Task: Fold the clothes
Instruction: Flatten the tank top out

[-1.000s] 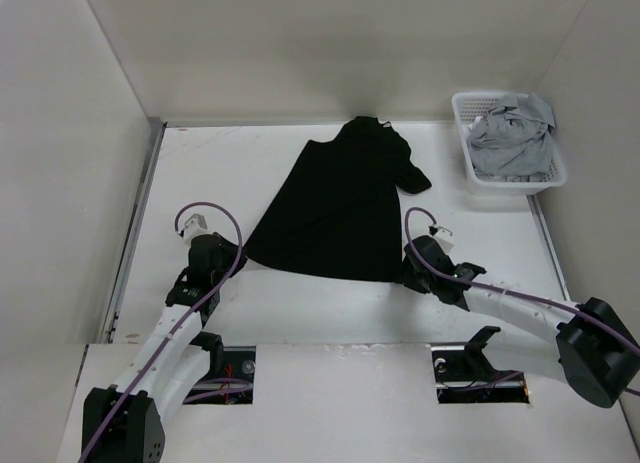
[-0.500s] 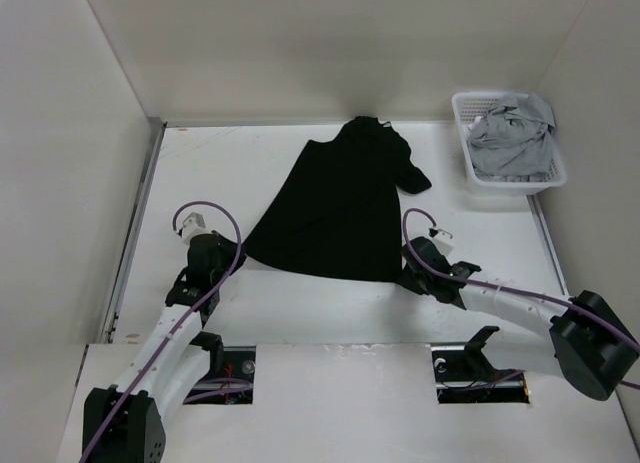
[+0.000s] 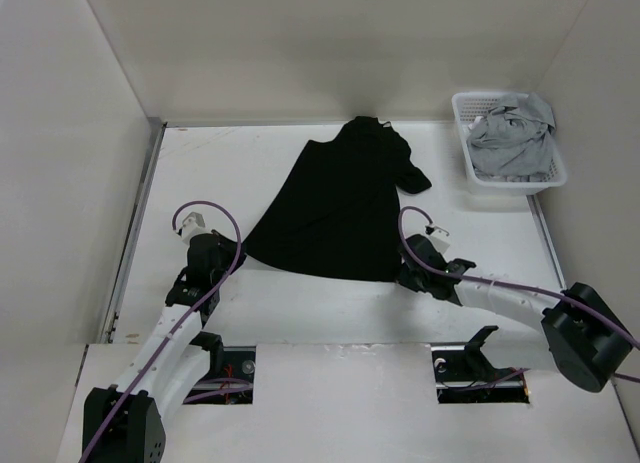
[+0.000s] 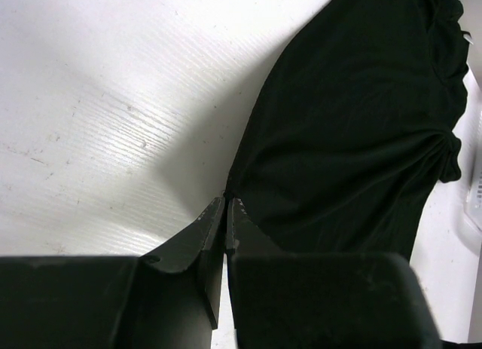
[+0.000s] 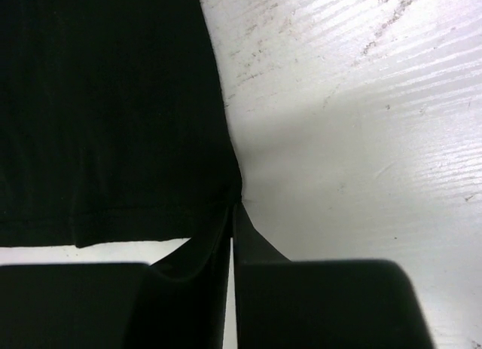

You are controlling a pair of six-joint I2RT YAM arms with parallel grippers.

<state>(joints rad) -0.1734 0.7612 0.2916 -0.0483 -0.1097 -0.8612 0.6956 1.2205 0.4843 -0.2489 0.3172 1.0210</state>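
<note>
The shirt [image 3: 340,208] is laid out ahead of the fingers, its long axis running away from them, with one near hem corner clamped tight by the left gripper [image 4: 226,204] and the other by the right gripper [image 5: 232,211].

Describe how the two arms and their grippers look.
The left arm and right arm both have white links and black joints. A purple cable runs along each, looping at the wrist. The left gripper and right gripper are black, with wedge-shaped fingers tapering to thin tips.
</note>
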